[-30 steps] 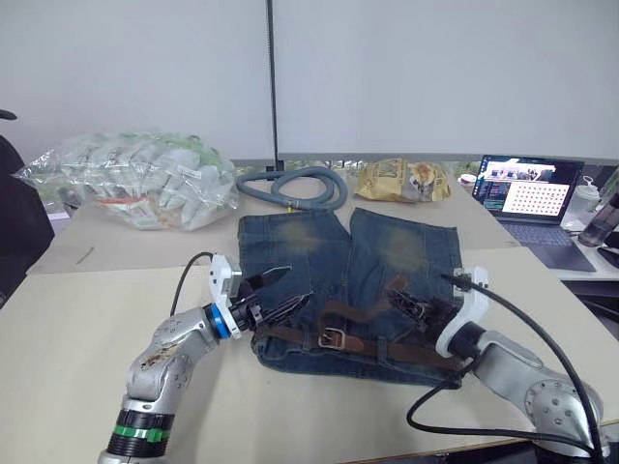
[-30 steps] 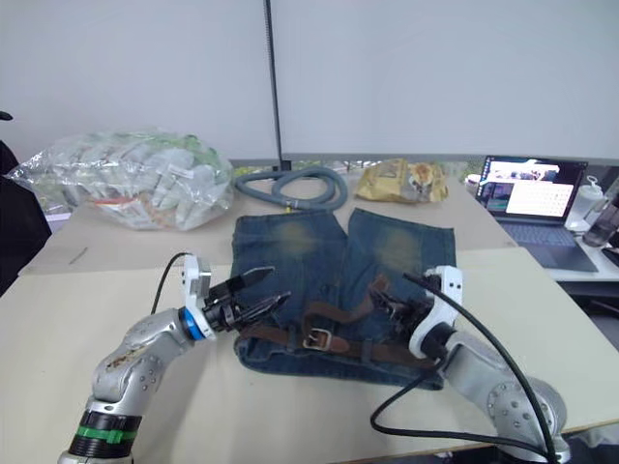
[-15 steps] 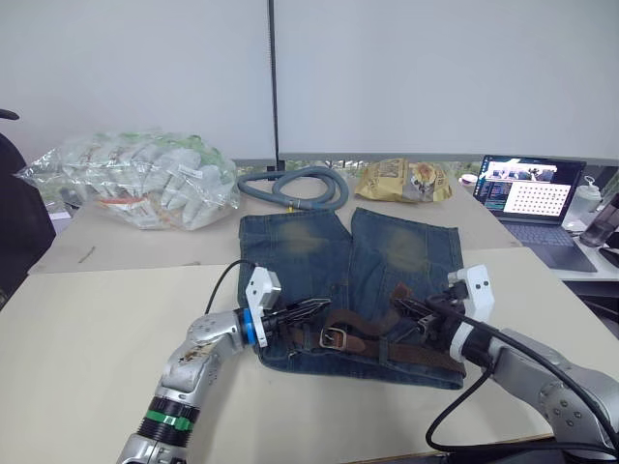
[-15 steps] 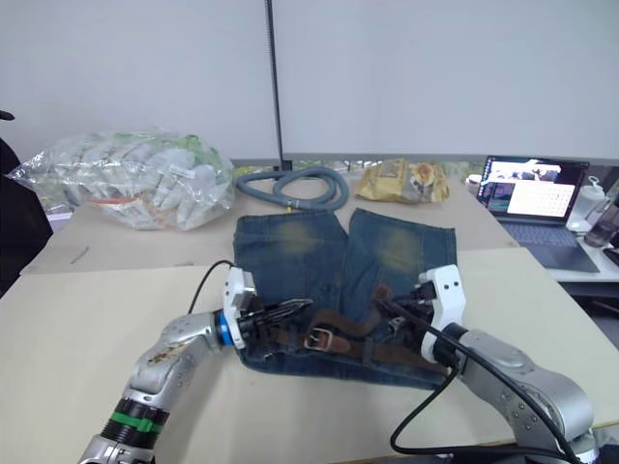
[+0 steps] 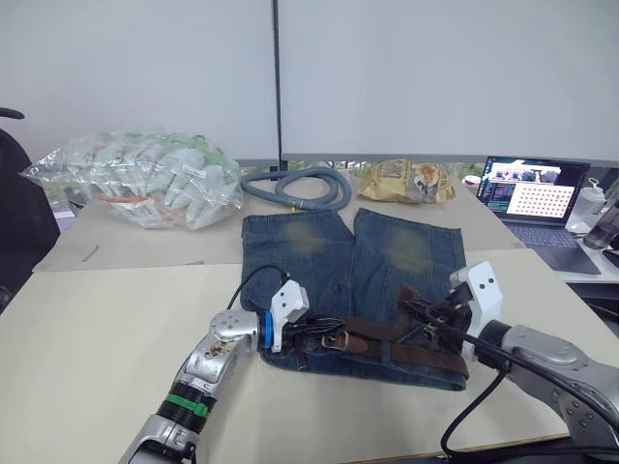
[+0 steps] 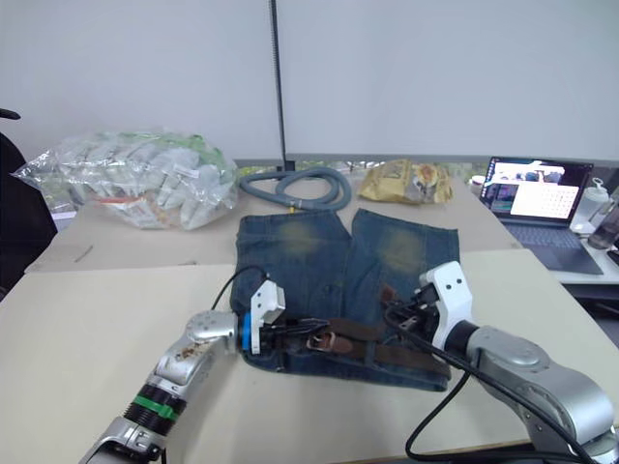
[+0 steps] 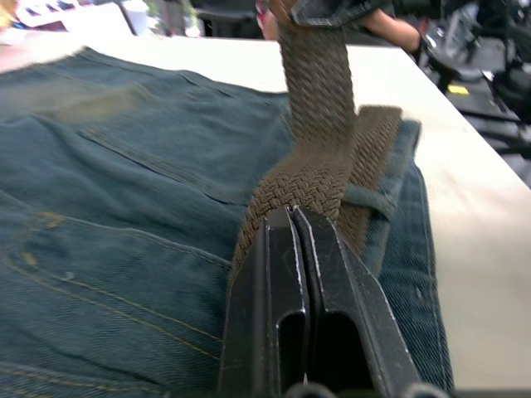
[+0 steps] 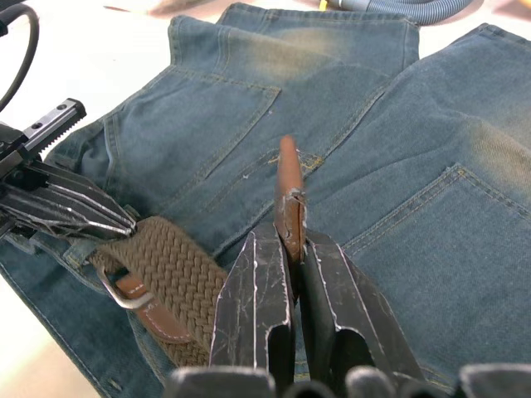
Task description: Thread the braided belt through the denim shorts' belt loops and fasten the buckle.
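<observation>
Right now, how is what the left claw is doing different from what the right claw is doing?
The left claw is shut on the woven part of the braided belt, low by the denim shorts' waistband and near the buckle. The right claw is shut on the belt's smooth brown tip, which sticks up. Both pinch the same belt over the shorts.

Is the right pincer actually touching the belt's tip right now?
Touching. The right wrist view shows the right pincer shut on the leather tip of the braided belt, which stands up from between its fingers above the denim shorts.
</observation>
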### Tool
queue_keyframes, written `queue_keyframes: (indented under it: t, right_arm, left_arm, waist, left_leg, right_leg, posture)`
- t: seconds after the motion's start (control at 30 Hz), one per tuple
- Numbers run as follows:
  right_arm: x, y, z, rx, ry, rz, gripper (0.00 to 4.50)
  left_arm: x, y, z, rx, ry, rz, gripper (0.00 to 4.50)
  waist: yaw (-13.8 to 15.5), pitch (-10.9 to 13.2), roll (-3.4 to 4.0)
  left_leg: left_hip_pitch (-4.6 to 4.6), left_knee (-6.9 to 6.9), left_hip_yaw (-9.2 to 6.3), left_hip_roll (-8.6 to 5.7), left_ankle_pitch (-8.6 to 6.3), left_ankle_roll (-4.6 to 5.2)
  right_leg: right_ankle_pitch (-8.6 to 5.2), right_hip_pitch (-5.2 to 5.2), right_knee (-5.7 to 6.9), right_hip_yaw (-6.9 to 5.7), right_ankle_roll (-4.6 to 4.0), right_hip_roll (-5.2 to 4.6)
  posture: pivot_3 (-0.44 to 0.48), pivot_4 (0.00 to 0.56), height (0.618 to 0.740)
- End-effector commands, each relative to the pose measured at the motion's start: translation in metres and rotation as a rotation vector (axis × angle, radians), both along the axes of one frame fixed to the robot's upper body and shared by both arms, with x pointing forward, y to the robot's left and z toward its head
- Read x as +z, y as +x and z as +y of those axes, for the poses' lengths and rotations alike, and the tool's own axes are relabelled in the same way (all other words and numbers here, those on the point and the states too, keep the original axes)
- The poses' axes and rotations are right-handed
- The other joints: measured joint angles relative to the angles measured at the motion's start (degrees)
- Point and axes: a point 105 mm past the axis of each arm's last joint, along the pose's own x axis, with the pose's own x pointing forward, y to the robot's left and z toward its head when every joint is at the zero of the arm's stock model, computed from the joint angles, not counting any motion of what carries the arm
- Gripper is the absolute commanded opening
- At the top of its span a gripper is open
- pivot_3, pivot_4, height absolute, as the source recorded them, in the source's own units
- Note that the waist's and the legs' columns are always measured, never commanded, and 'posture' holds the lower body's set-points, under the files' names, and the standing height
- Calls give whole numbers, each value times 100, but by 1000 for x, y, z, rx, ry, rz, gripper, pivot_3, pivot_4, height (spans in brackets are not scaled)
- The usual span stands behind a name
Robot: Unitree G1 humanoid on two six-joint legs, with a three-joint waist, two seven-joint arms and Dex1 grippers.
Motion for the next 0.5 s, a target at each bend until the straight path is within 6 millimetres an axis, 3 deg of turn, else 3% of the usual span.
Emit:
queue_keyframes:
  t: [0.03,0.33,0.4,0.5]
  right_arm:
    - [10,-4,-4,3,-48,-44,0]
    - [11,-4,-12,-18,-67,-42,0]
    - [11,-4,-16,-31,-77,-40,0]
    - [14,-4,-26,-58,-99,-40,0]
  left_arm:
    - [-1,4,-5,-5,26,10,66]
    - [-27,6,-9,-5,118,82,66]
    - [-30,5,-14,-2,99,112,66]
    - [-18,9,-19,56,-67,211,66]
  waist:
    - [13,0,0]
    - [65,0,0]
    - [76,0,0]
    - [90,0,0]
  left_leg:
    - [0,0,-1,0,0,0]
    - [1,6,-1,2,0,1]
    - [1,10,-3,1,0,2]
    - [1,16,-4,-1,-2,8]
  right_leg:
    - [0,0,0,0,0,0]
    - [1,4,1,-2,1,0]
    - [1,7,1,-2,2,-1]
    - [2,10,0,-2,5,-4]
  posture:
    - [0,150,740]
    - [0,150,740]
    - [0,150,740]
    - [0,150,740]
